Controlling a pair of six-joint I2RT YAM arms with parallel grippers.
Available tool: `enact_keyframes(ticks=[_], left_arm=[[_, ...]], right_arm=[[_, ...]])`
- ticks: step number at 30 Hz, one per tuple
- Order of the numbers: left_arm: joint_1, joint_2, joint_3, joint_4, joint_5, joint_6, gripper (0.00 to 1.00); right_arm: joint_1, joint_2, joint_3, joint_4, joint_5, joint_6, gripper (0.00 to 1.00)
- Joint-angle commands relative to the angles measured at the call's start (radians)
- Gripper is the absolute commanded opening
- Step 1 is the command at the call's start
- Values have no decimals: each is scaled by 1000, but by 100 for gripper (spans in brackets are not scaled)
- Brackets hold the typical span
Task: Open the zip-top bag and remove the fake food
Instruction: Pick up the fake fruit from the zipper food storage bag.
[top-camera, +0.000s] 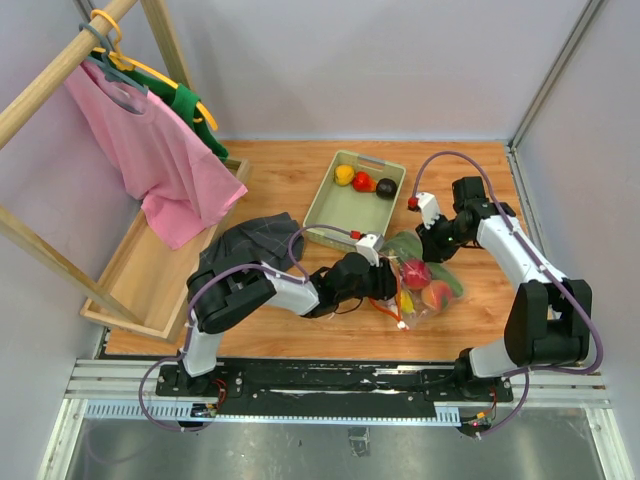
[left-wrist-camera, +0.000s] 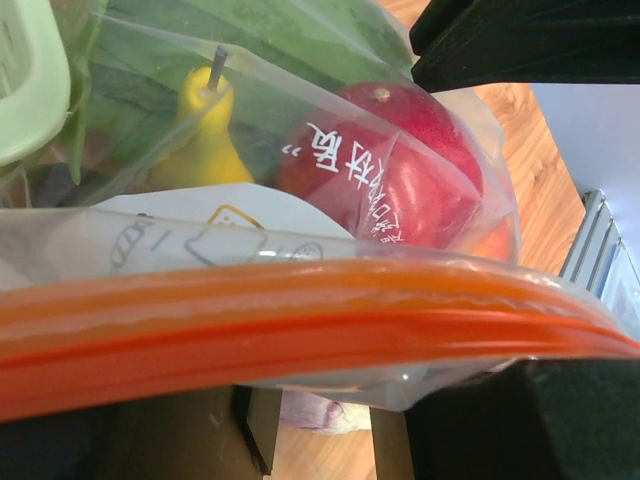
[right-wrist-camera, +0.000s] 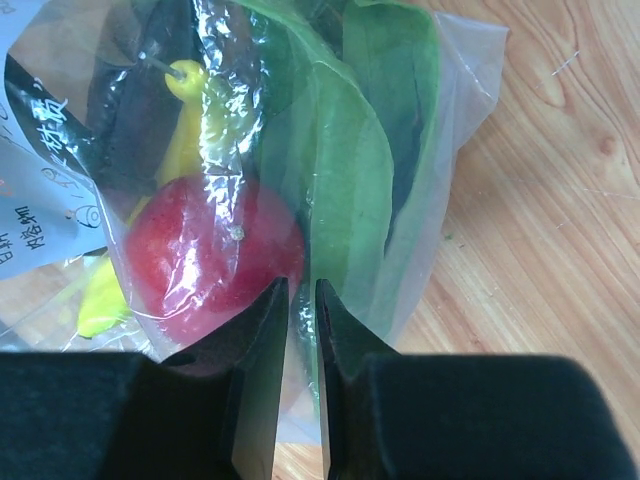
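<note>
The zip-top bag (top-camera: 432, 292) lies on the wooden table right of centre, with a red round fruit (top-camera: 416, 272), a yellow piece and a green leafy piece (top-camera: 405, 243) inside. My left gripper (top-camera: 388, 283) is at the bag's near-left end. In the left wrist view the orange zip strip (left-wrist-camera: 300, 320) runs across my left gripper (left-wrist-camera: 320, 400), whose fingers stand apart below it, tips hidden. My right gripper (top-camera: 432, 243) is at the bag's far end. In the right wrist view it (right-wrist-camera: 302, 290) is shut on clear plastic between the red fruit (right-wrist-camera: 215, 250) and the green leaf (right-wrist-camera: 360, 180).
The pale green tray (top-camera: 325, 200) stands behind the bag and holds a yellow pepper (top-camera: 344, 175), a red fruit (top-camera: 362, 181) and a dark one (top-camera: 386, 187). A dark cloth (top-camera: 250, 245) lies just behind the left arm. A wooden rack with a pink shirt (top-camera: 160, 160) fills the left side.
</note>
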Motion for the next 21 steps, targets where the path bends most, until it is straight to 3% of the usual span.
enact_keyframes(ticks=[1,14,21], left_arm=[[11,10,27,19,-23,29,42],[9,-45,-88,238,35,114,66],[10,-65,-185,491,103,117,66]], right_arm=[[38,5,-19,-44,-36,-19,19],[52,-37,-17,-103,-120,-38,20],[51,-66,-19,-130,-145,-35,29]])
